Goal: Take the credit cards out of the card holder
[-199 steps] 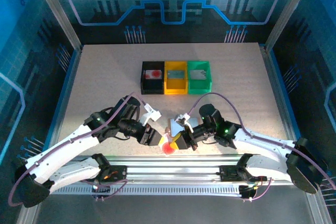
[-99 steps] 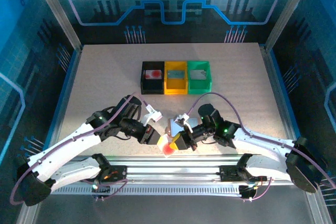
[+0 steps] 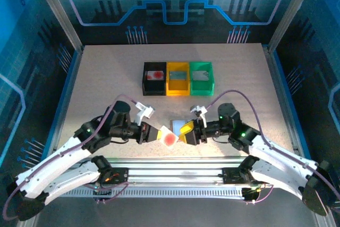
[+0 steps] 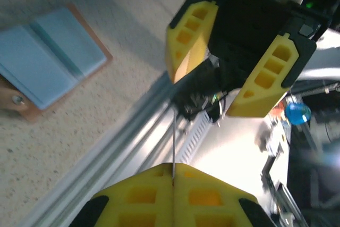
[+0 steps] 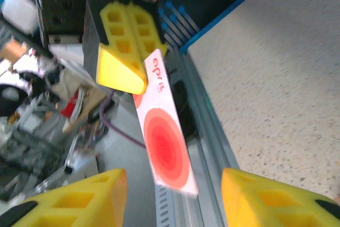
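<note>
Left gripper [image 3: 156, 133] clamps shut on one short end of a thin rectangular plastic credit card [image 3: 169, 139], white-faced with a red disc, above the near edge of the speckled beige table [image 3: 106, 78]; the credit card's long axis runs along the line between the two arms, its free end pointing at the right gripper [image 3: 186, 131], whose yellow fingers stand apart just beyond that end, holding nothing and apparently clear of it; only the left arm has hold of it.

The salmon-pink bifold card holder [image 3: 177, 123] lies open on the table just behind the two grippers, grey-blue lining up; whether another card sits inside cannot be told.

Well apart, toward the far side, three square plastic bins stand in a row: black bin [image 3: 144, 81], yellow bin [image 3: 178, 91], green bin [image 3: 211, 81]; each shows a pale rectangle on its floor, the black one's marked red; the coming move likely turns on the right gripper closing on the credit card's free end.
</note>
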### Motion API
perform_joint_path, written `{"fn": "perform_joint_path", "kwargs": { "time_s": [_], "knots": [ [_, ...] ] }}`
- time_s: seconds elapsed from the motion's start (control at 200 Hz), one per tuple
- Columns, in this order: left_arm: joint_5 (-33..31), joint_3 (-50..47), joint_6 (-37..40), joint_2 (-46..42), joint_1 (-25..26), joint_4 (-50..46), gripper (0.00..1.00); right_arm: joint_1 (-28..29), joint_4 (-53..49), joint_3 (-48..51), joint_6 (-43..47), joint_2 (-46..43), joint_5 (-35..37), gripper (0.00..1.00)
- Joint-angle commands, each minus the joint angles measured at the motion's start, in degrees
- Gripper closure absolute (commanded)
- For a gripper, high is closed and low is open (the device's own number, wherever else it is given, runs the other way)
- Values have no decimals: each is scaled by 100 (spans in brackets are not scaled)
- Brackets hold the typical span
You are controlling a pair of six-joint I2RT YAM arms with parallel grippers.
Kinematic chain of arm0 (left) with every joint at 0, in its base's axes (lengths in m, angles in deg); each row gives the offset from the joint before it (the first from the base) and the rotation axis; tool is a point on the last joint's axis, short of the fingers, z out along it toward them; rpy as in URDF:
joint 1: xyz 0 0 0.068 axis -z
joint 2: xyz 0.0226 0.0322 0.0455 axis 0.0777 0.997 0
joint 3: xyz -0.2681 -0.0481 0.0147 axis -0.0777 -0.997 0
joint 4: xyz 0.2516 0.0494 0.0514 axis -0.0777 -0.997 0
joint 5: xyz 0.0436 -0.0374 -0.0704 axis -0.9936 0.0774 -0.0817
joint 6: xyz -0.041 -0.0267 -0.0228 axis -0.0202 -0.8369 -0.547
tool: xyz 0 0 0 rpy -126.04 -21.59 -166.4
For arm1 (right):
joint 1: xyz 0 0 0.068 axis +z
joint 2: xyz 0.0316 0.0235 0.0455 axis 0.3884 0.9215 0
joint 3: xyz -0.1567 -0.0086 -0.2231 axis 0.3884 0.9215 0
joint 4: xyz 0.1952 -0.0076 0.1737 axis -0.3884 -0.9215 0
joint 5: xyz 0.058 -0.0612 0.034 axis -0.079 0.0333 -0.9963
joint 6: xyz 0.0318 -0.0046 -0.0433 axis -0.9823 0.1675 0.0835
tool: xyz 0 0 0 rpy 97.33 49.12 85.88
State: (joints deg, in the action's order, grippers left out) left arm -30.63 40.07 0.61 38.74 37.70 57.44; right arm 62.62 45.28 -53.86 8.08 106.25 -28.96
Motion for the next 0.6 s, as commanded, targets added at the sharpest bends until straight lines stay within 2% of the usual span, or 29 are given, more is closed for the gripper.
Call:
{"fn": "perform_joint_path", "kwargs": {
  "time_s": [0.0,0.115,0.235,0.42,0.595],
  "knots": [
    [-958,-466,-1098,-507,-32,956,100,-224,686,439,-544,-296,54,48],
    [-1255,-951,-1669,-883,-40,1621,100,-188,1511,727,-880,-302,-114,45],
    [-1257,-1399,-2137,-1003,-5,2392,100,-59,2320,913,-1228,-12,-47,44],
    [-1458,-1746,-2275,-1005,317,2969,100,291,3077,877,-1390,740,164,44],
    [-1633,-1965,-2353,-1040,565,3294,100,352,3521,777,-1573,1252,407,48]
  ]
}}
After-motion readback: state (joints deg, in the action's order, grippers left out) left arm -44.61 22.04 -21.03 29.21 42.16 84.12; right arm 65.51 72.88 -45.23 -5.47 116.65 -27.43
